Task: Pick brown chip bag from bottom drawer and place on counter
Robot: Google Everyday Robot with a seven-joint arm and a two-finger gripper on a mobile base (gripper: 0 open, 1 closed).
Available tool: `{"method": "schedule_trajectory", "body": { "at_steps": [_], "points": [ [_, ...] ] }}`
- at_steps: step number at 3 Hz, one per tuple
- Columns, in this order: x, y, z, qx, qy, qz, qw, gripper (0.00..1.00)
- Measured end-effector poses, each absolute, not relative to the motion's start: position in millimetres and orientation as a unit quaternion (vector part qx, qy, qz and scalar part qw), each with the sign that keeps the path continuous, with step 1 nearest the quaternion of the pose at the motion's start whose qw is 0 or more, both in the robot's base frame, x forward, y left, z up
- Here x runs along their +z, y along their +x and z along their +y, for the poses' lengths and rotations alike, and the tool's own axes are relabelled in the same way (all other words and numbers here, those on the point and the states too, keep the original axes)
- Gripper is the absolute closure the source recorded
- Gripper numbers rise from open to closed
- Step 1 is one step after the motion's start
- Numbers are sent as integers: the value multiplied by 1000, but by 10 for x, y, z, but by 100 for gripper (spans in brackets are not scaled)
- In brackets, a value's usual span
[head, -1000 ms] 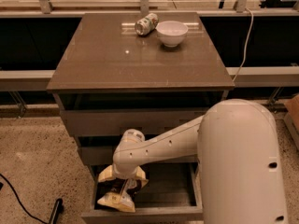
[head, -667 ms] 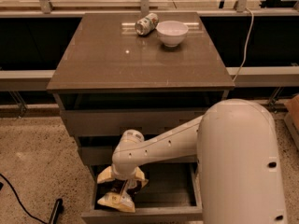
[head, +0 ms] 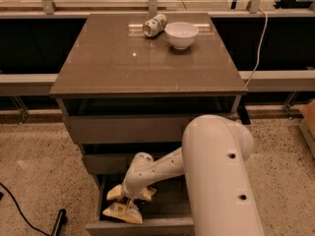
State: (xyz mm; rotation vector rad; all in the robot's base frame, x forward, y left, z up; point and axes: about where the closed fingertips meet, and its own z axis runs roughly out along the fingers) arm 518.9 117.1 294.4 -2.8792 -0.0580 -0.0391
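Note:
The bottom drawer (head: 142,226) of the cabinet is pulled open. The brown chip bag (head: 117,213) lies in its left part; only its pale yellow edges show, and its dark front is hidden under my arm. My gripper (head: 129,204) reaches down into the drawer right over the bag, at the end of my white arm (head: 157,168), and touches or nearly touches it. The glossy grey-brown counter (head: 123,63) tops the cabinet above.
A small printed can (head: 154,25) lies on its side at the back of the counter next to a white bowl (head: 181,35). My arm's large white body (head: 221,181) hides the drawer's right side. A black cable (head: 19,210) runs on the floor at left.

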Motion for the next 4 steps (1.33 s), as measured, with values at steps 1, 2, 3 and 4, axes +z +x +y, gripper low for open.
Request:
{"method": "schedule_trajectory", "body": {
  "at_steps": [1,2,3,4],
  "points": [
    [2426,5227,1067,-19,-993,30,114,0],
    [2165,5272,999,-15,-992,75,102,0],
    [2008,5356,1008,-12,-990,99,101,18],
    [1964,5418,1105,-11,-990,91,106,41]
  ]
}}
